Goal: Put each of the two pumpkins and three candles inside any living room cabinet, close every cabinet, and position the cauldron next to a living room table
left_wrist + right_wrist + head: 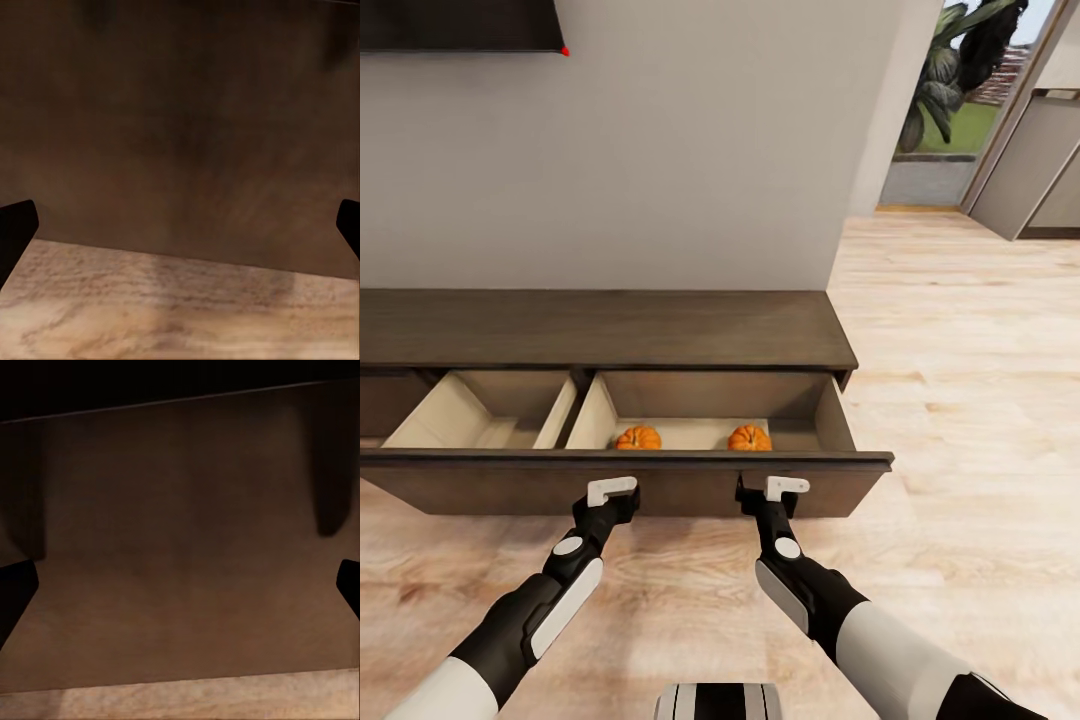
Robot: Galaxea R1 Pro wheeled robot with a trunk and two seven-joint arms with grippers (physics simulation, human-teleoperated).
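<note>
Standing open against the far wall, the cabinet (600, 330) is a long, low, dark brown unit whose long axis runs left to right; its wide drawer (660, 490) is pulled toward the robot, showing a light tan inside split by a divider. Two small orange ribbed pumpkins sit in the right compartment near the drawer front: the left pumpkin (638, 438) and the right pumpkin (749, 438), apart from each other, side by side along the drawer's length. No writing or label can be read anywhere. The left gripper (612, 491) and right gripper (788, 487) are both right at the drawer's flat front, above the pale wood floor (960, 400). In both wrist views the dark fingertips stand wide apart with only the brown front panel between them, holding nothing.
</note>
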